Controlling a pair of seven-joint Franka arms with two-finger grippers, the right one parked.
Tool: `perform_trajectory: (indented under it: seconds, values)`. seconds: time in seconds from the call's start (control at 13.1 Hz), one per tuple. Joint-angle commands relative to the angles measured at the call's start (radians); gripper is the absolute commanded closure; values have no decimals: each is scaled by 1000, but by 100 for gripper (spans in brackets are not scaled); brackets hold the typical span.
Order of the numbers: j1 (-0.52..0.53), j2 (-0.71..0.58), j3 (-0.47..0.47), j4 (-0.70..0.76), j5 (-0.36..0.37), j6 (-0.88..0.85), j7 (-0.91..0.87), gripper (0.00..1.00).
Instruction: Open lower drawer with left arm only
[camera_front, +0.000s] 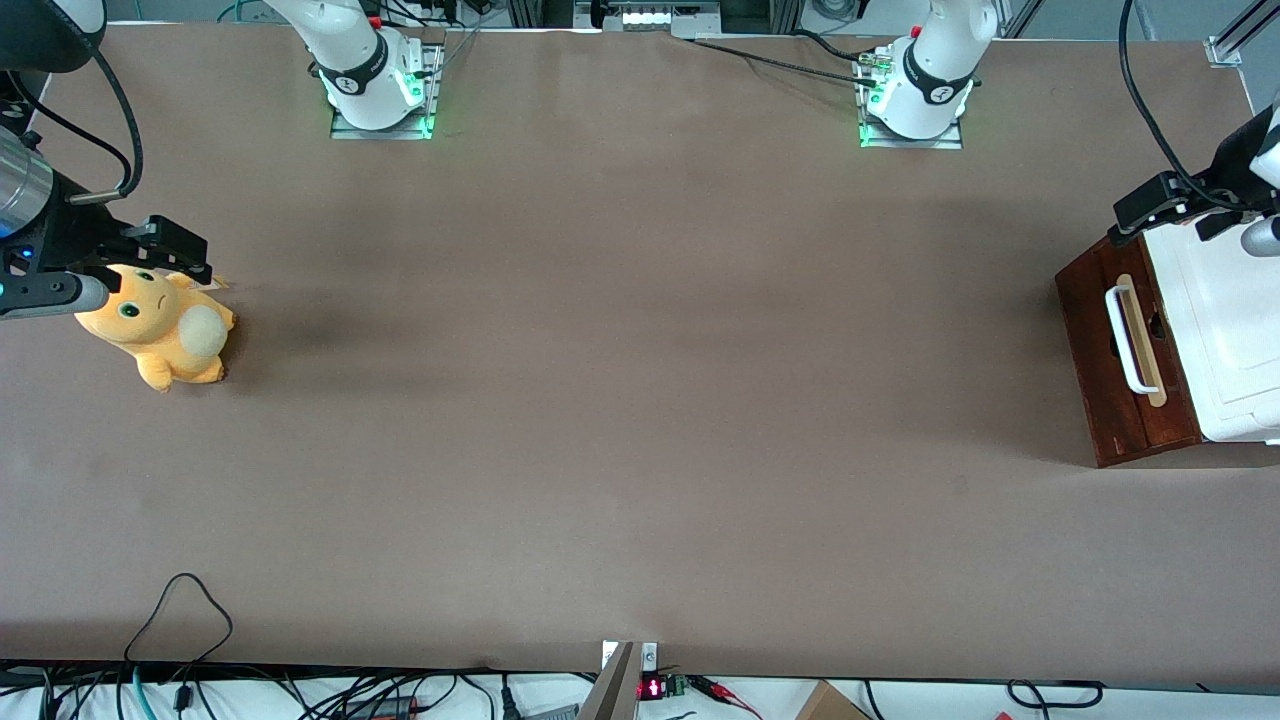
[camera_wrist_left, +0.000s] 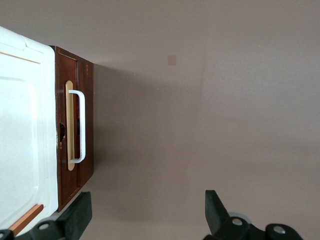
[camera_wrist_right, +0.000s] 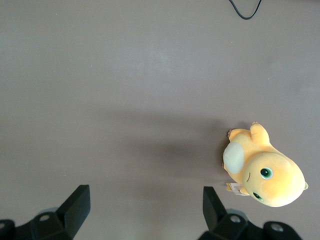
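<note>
The lower drawer (camera_front: 1088, 345) has a dark red-brown wooden front with a white loop handle (camera_front: 1126, 338) on a pale wood strip. It stands at the working arm's end of the table and faces the table's middle. Its front sits flush under the white cabinet top. The drawer front (camera_wrist_left: 89, 125) and handle (camera_wrist_left: 80, 126) also show in the left wrist view. The left arm's black gripper (camera_front: 1150, 208) hovers above the cabinet corner that is farther from the front camera. It is open and empty (camera_wrist_left: 147, 215), with its fingers (camera_wrist_left: 79, 214) wide apart over bare table in front of the drawer.
The white cabinet top (camera_front: 1235, 330) shows in the left wrist view too (camera_wrist_left: 22, 135). A yellow plush toy (camera_front: 160, 335) lies toward the parked arm's end of the table. A black cable loop (camera_front: 180, 605) lies near the table edge nearest the front camera.
</note>
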Motion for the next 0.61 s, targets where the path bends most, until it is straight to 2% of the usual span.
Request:
perform_trajectory:
  seconds: [0.0,0.54]
  values:
    - [-2,2,-7,17,13,-36,-9,0]
    - [-2,28,-10,0,13,-56,6,0]
